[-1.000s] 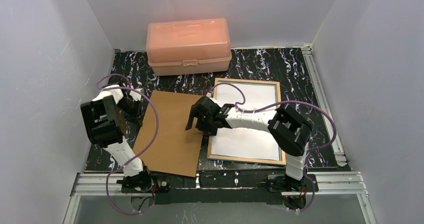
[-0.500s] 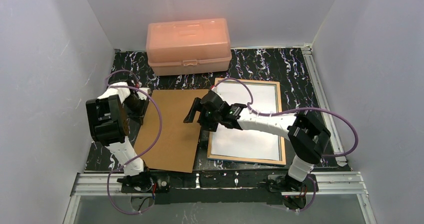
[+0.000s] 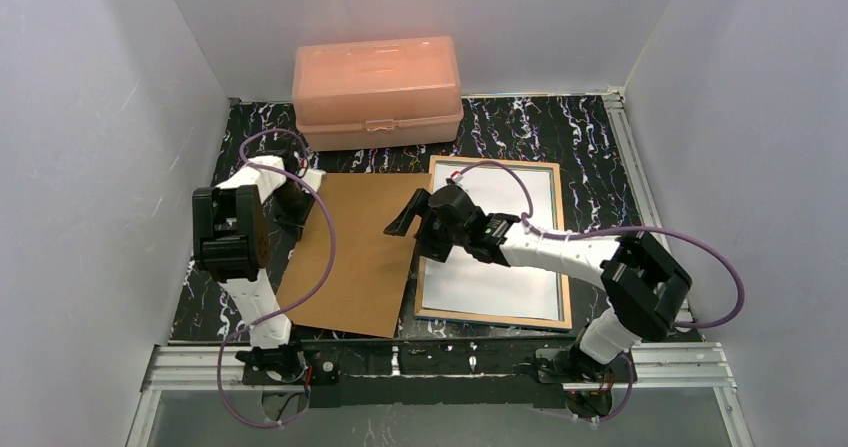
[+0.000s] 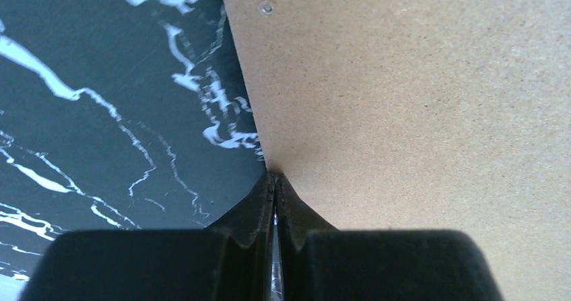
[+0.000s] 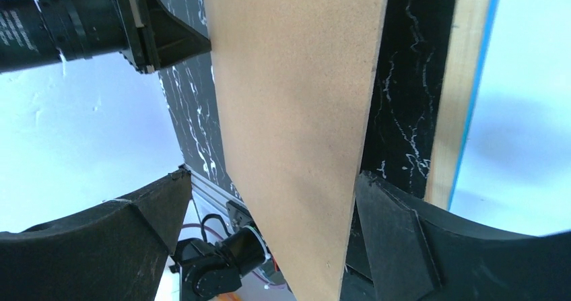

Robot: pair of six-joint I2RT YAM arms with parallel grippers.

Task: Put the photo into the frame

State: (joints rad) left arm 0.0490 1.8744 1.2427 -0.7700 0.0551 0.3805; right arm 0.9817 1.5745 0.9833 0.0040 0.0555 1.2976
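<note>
Evidently photo [image 3: 490,287] sits white-back-up in frame [image 3: 490,316], picture right. Left tool [image 4: 275,180], shut and empty, butts backing board [image 3: 350,257] edge. Right tool [image 5: 269,180], spread wide, straddles opposite edge, hovering above board.

The left hand [image 4: 275,177] has its fingers pressed together, tips at the left edge of the brown board [image 3: 350,257]. The right arm stretches leftward, its hand [image 5: 273,178] spread wide astride the board's right edge.
</note>
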